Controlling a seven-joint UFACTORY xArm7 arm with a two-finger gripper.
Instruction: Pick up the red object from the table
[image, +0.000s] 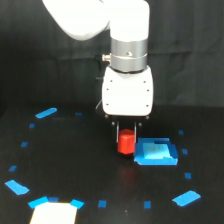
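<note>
At counter (75, 165) centre: end effector (126, 131) straddling red object (126, 142), grip unconfirmed.
Could tip or slip if lifted before closing; blue patch (156, 153) just right.

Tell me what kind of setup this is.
Likely a lab robot test bench: a matte black table marked with blue tape pieces, a dark curtain backdrop, and a white arm whose gripper is at a red cylinder.
</note>
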